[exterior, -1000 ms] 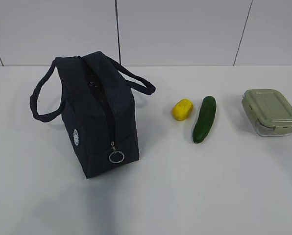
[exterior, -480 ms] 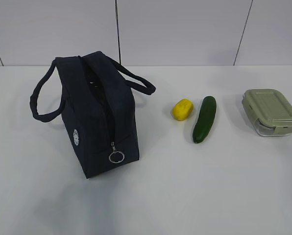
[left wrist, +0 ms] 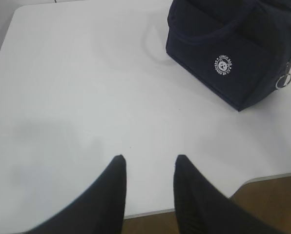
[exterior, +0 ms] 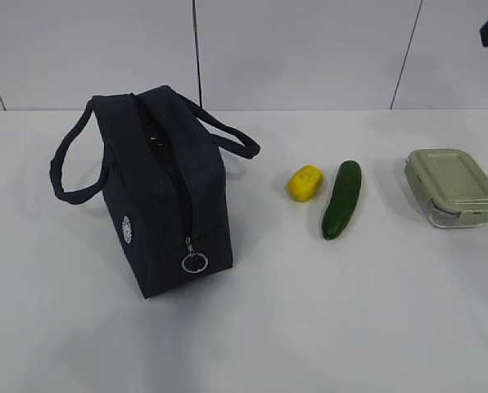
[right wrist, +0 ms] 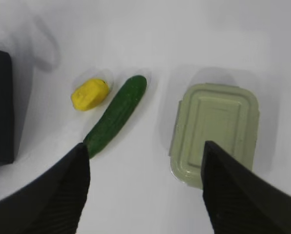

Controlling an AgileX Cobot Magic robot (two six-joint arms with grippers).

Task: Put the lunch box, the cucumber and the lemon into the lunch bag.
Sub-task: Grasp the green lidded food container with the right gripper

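On the white table (exterior: pixel 309 327), your dark navy boxy fabric lunch bag (exterior: pixel 166 196) stands upright, its 2 loop handles drooping to either side and its metal ring pull (exterior: pixel 195 262) hanging at the near end of the top zipper. Take that bag as your landmark. To its right, well apart from it, you have the small bright yellow lemon (exterior: pixel 305 182); just beyond the lemon, close beside it but not touching, lies the dark green smooth cucumber (exterior: pixel 342 199), flat on the table. Farther right again sits the rectangular clear lunch box with its pale sage-green lid (exterior: pixel 453 187), lid on. All 3 items are outside the bag.

Your left gripper (left wrist: pixel 148 163) hovers over bare table to the left of the bag's logo side, fingers moderately parted and holding nothing. Your right gripper (right wrist: pixel 145 151) hangs above the cucumber and lunch box, jaws spread wide, also holding nothing.
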